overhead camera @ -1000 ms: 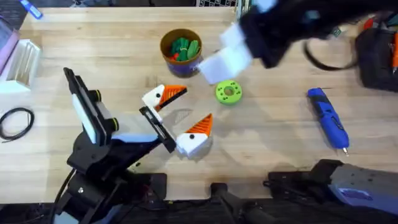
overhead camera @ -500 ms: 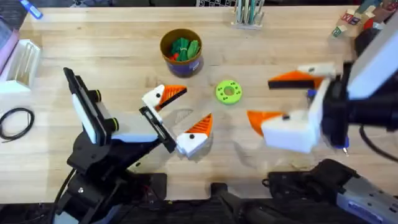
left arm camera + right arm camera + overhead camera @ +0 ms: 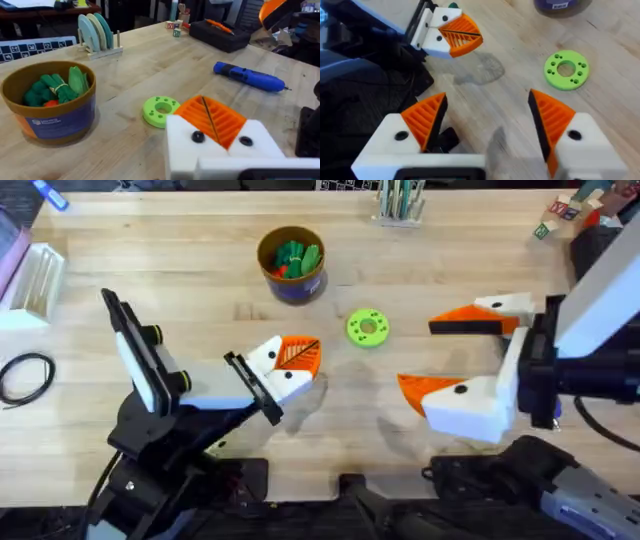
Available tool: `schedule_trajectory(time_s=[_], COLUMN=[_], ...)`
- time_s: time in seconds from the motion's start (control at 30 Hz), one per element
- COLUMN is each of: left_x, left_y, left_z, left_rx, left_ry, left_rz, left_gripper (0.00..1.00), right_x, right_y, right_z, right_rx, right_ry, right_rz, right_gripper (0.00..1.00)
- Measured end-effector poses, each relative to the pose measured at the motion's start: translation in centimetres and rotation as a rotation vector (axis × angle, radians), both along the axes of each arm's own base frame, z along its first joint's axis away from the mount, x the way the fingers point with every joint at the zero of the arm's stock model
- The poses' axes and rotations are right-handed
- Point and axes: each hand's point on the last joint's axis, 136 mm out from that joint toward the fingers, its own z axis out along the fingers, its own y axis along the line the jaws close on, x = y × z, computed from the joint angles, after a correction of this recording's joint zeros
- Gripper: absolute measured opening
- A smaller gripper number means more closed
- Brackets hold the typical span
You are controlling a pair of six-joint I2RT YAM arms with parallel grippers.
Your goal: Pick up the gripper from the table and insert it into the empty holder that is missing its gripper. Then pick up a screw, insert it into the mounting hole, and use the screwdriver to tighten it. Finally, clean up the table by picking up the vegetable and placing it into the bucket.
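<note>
- From overhead I see my left gripper (image 3: 290, 370), white blocks with orange ribbed wedge pads, at about 7 o'clock from table centre; its jaws are pressed together on nothing.
- My right gripper (image 3: 450, 360) sits at 4 o'clock, jaws wide apart and empty.
- The bright green round plastic disc (image 3: 368, 328) lies between them.
- The small round blue bucket with tan rim (image 3: 291, 265) stands at 11 o'clock, green toy vegetables (image 3: 296, 256) inside.
- In the left wrist view, the blue pen-shaped electric screwdriver (image 3: 248, 77) lies flat beyond the disc.
</note>
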Motion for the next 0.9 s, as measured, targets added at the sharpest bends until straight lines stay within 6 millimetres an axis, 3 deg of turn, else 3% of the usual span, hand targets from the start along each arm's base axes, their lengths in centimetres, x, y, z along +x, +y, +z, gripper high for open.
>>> schedule_trajectory(time_s=[0.27,0.47,0.67,0.9], left_x=[0.0,0.0,0.0,0.0], left_y=[0.0,0.0,0.0,0.0], left_z=[0.0,0.0,0.0,0.0], left_rx=[0.000,0.000,0.000,0.000], left_ry=[0.001,0.000,0.000,0.001], left_rz=[0.000,0.000,0.000,0.000], left_gripper=[0.004,0.004,0.004,0.004], right_x=[2.5,7.0,11.5,14.4], right_y=[-1.8,-4.4,-9.9,-17.5], right_z=[-1.0,-4.7,-9.7,-12.2], right_rx=[-0.106,-0.264,-0.415,-0.467], right_ry=[-0.045,0.063,0.235,0.305], right_rz=[-0.128,-0.298,-0.510,-0.696], right_gripper=[0.991,0.992,0.991,0.991])
